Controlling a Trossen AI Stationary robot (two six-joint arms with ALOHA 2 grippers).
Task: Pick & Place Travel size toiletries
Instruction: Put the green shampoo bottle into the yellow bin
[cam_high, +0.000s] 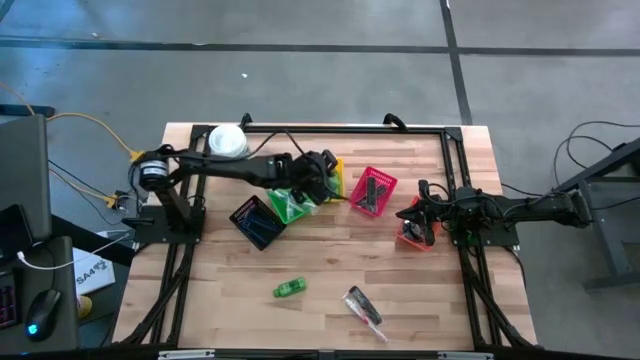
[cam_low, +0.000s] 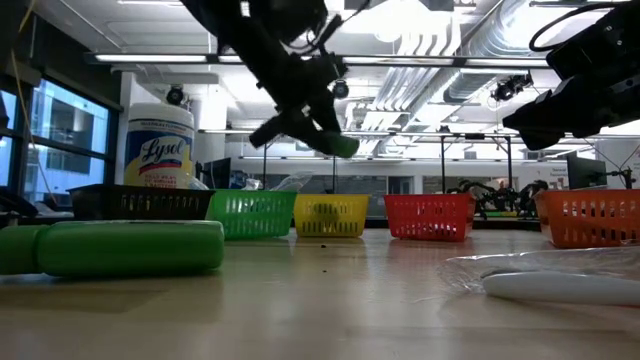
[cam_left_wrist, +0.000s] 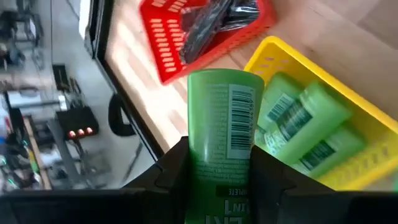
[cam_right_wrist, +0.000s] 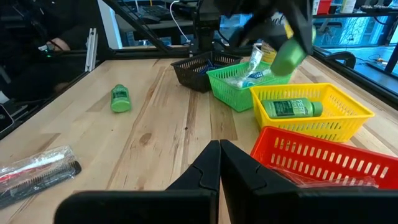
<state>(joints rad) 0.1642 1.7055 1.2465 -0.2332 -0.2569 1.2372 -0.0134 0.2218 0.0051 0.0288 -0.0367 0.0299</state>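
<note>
Wooden table (cam_high: 330, 270) with coloured baskets, open workshop hall beyond.

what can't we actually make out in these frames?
- High view: the yellow basket is mostly covered by the left gripper and its green bottle.
- Low view: basket contents sit behind the mesh walls; the orange basket is cut by the edge.
- Left wrist view: the dark items in the red basket are blurred.
- Right wrist view: the wrapped comb is cut by the edge.
</note>
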